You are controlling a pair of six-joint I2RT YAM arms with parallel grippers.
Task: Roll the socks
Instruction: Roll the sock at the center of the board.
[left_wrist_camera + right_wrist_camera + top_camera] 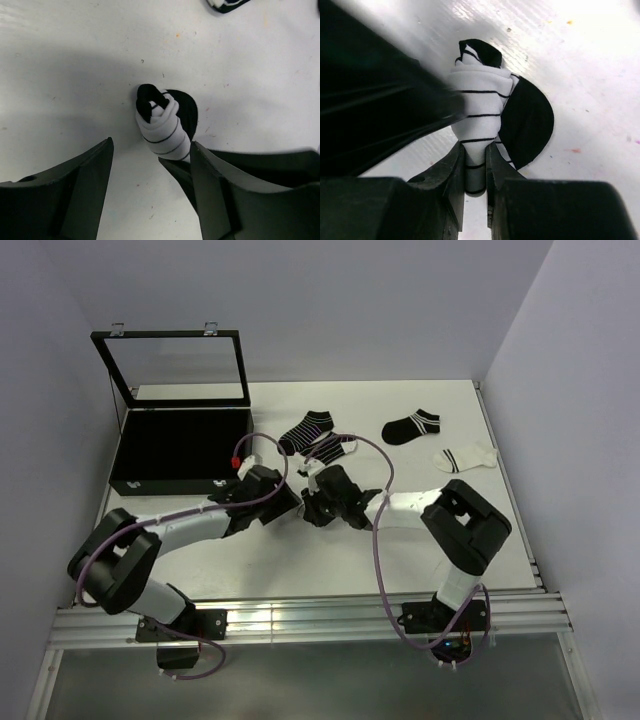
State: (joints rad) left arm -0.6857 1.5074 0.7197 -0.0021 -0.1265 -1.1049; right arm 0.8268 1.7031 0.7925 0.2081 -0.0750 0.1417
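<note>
Rolled sock (161,131) at centre (its end between the right fingers (445,190)), flat socks (411,426) behind, case (170,483) left.

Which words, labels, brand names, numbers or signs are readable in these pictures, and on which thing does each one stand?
No text can be read in any view.
The rolled sock and the flat socks carry only stripes.
The black case shows no label.

Left pincer (151,146), spread wide, flanks the rolled sock (162,127) (white, black-striped).
</note>
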